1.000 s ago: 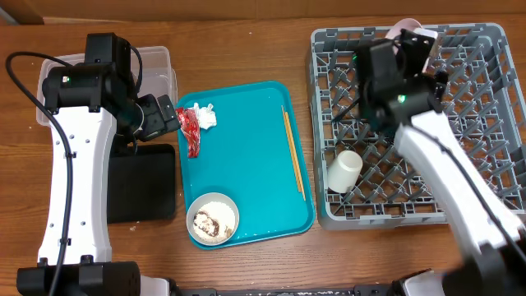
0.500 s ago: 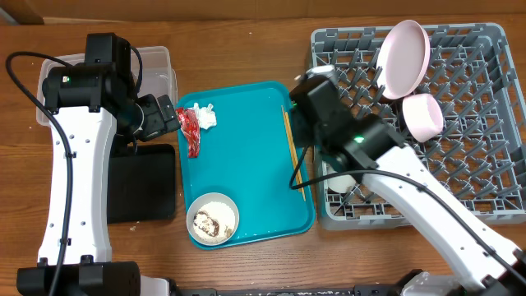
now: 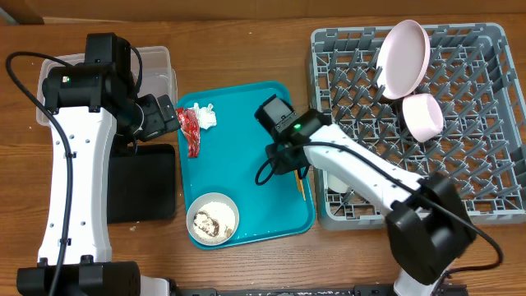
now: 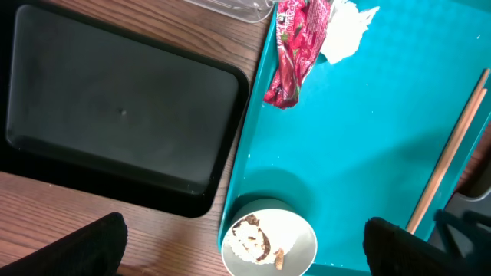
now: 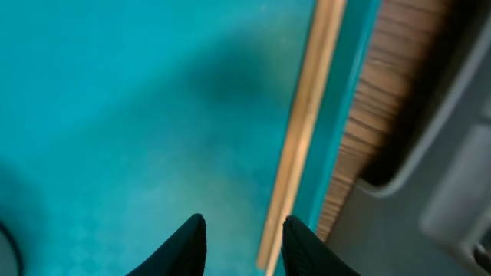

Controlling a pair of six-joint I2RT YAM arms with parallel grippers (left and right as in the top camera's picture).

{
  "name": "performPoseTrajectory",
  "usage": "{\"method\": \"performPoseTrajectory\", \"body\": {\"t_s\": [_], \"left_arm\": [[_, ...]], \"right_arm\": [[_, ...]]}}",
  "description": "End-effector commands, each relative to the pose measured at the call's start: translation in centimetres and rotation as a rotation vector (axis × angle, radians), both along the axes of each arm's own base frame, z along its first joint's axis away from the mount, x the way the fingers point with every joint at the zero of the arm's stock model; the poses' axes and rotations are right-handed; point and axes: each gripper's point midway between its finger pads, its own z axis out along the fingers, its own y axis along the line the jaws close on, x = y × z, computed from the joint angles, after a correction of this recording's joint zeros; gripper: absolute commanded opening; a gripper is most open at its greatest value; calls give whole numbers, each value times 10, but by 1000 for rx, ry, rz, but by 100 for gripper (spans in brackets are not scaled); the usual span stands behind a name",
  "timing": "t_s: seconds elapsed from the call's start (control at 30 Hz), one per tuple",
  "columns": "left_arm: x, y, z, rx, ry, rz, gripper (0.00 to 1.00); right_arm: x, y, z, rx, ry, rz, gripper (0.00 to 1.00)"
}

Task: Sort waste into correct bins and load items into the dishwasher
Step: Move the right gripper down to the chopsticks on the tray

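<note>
Because the chopsticks (image 5: 307,115) lie flat against the raised right rim of the teal tray (image 5: 115,115), this grab could easily go wrong. They are thin and sit low, so my fingertips may close above them and catch nothing, or scrape the tray floor first. One finger could also land on the rim and stop short, or I could catch a single stick and leave the other behind. If I pinch off-centre, the pair may swing and slip on the way to the rack (image 3: 460,164) by the right edge of the surface. There, a thin stick could drop through the grid floor.

My right hand (image 5: 242,247) is empty, its fingers a narrow gap apart. In the wrist view the sticks run down into that gap, closer to the finger on the rim side. As far as I can tell they touch neither finger. The rest of their length stretches away ahead of the hand along the rim. I cannot tell how far along them I am.

My left hand (image 4: 249,249) is spread wide and holds nothing. It hangs near the tray's left rim, beside the black tray (image 4: 115,100) toward the left edge of the surface.
</note>
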Motion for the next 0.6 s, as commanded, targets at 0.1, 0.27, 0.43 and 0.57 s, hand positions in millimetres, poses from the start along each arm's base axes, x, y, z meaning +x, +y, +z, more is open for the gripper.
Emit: {"method": "performPoseTrajectory", "body": {"t_s": [0.1,0.27,0.43,0.57], "left_arm": [[3,2,3,11,-10,18,100],[3,2,3,11,-10,18,100],[3,2,3,11,-10,18,100],[3,2,3,11,-10,18,100]], "right_arm": [[15,11,2,32,-62,16,39],[10,8,-21,-11,-10,21,39],[10,7,-44,-43,23,35,39],[19,4,-48,-69,-13,27,39]]}}
